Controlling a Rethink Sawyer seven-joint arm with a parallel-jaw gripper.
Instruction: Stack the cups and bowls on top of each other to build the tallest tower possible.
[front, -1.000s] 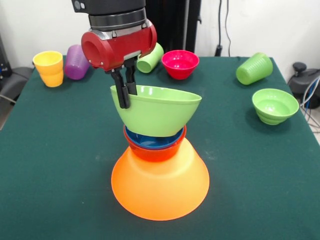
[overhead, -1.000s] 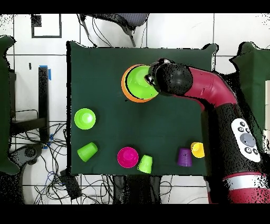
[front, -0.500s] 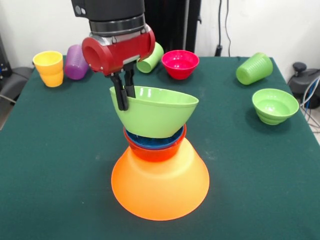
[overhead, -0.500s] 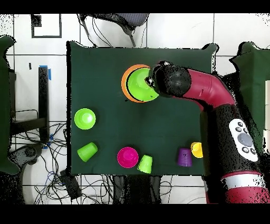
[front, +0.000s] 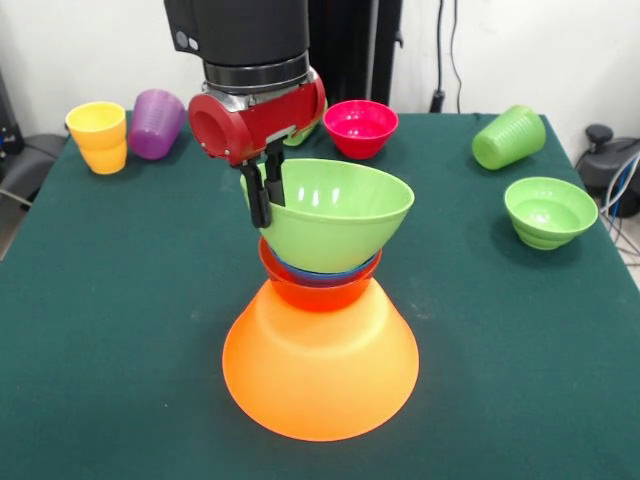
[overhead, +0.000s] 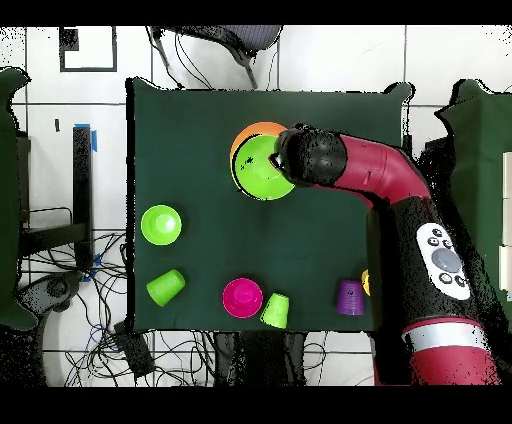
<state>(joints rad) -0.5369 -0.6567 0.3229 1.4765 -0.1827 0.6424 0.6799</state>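
Note:
My gripper (front: 265, 190) is shut on the near-left rim of the large light green bowl (front: 335, 222), one finger inside and one outside. The bowl sits upright in the blue bowl (front: 312, 270), of which only a rim sliver shows. The blue bowl sits in the red-orange bowl (front: 318, 292), on top of the upturned huge orange bowl (front: 320, 370). In the overhead view the arm covers the gripper beside the green bowl (overhead: 260, 168) and the orange rim (overhead: 252, 132). A pink bowl (front: 360, 126), a small green bowl (front: 548, 210) and the cups stand apart.
A yellow cup (front: 98, 137) and a purple cup (front: 155, 122) are at the far left. One light green cup (front: 508, 137) lies on its side at the far right. Another green cup (front: 314, 112) is mostly hidden behind my wrist.
My gripper has carried the large green bowl to the right in the front view and levelled it. The blue and red-orange bowls under it have shifted slightly right.

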